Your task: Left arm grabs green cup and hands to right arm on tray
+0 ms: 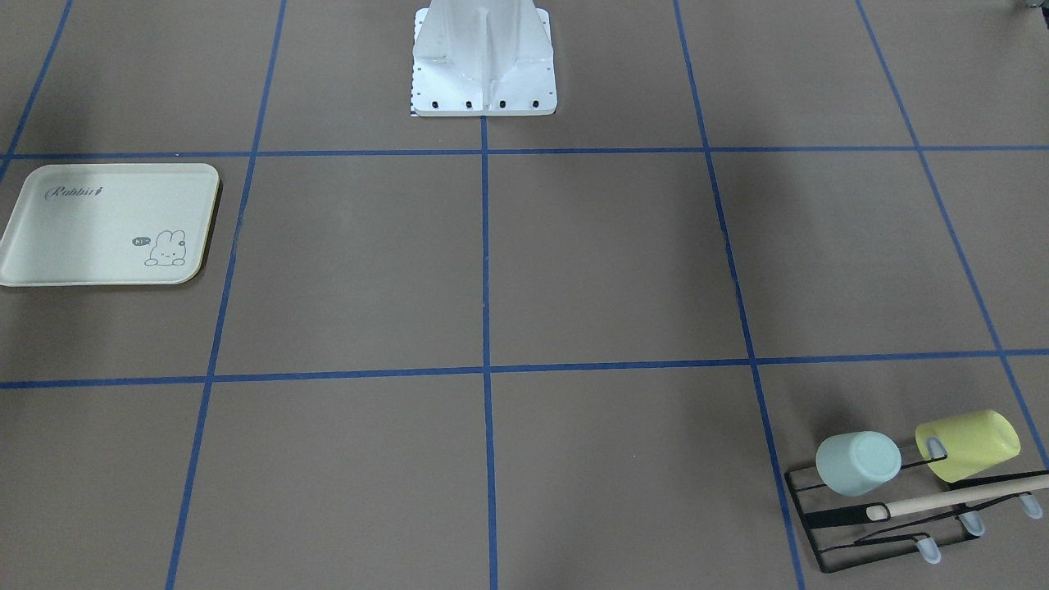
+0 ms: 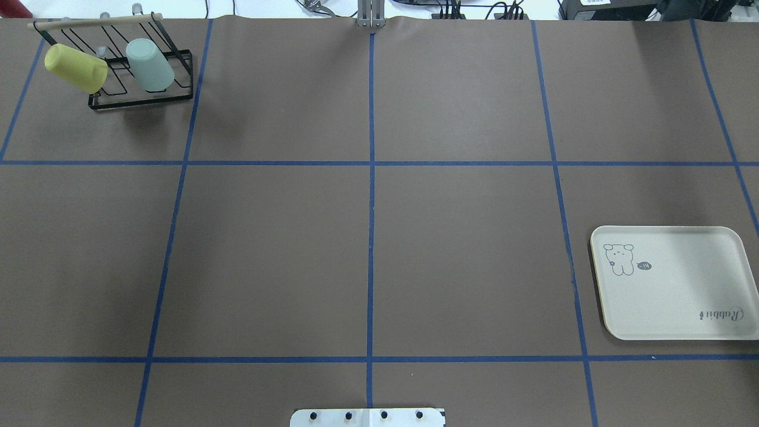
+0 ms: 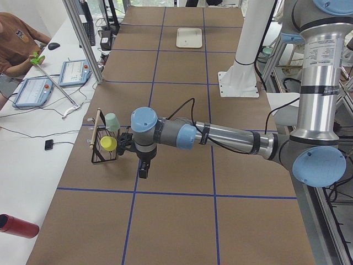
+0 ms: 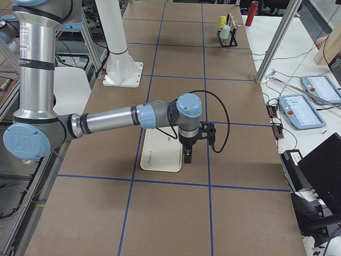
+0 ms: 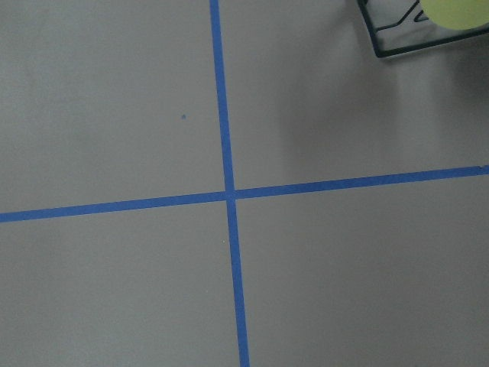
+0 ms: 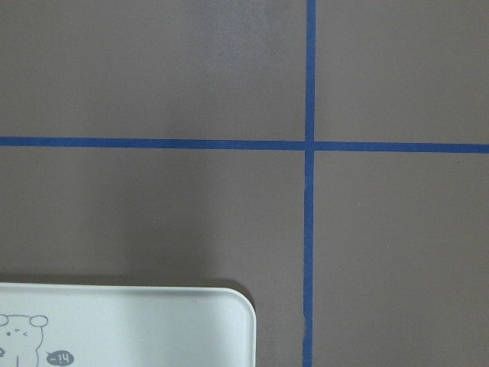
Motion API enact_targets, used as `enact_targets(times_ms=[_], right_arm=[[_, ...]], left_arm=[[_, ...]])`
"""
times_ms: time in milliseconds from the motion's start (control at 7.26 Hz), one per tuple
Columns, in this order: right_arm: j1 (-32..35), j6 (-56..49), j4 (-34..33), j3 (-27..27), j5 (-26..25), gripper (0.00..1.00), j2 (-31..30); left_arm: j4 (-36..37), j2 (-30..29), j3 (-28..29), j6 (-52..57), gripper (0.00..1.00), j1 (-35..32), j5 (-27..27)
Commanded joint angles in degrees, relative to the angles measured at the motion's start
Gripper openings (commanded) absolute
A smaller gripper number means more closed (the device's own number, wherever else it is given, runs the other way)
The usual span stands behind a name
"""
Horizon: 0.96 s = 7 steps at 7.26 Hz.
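- The rack (image 2: 142,102) stood at the table's (image 2: 462,255) 11 o'clock corner, seen from overhead.
- On it hung the task's cup (image 2: 149,65), the other cup (image 2: 76,68) at its 9 o'clock.
- The tray (image 2: 676,296) lay at 4 o'clock, well apart.

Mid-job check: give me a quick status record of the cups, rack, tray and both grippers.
green cup: upside down on a peg of the wire rack, not gripped
yellow cup: tilted on the same rack, beside the green cup
tray: flat on the table on the robot's right, no cup on it
left gripper: above the table near the rack, clear of both cups; open or shut cannot be told
right gripper: above the table near the tray's edge; open or shut cannot be told
handover: not yet begun
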Motion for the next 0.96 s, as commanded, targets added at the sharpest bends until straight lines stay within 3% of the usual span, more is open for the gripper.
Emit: enact_targets(times_ms=[0,826], right_arm=[[-0.8,0.0,0.0,-0.4,-0.1,1.00,0.3],[-0.9,0.1,0.1,-1.1,0.0,1.00,0.0]], left_arm=[[5.4,1.0,-5.5,0.5,1.00,0.3,0.1],[4.2,2.9,-6.4,0.3,1.00,0.3,-0.3]])
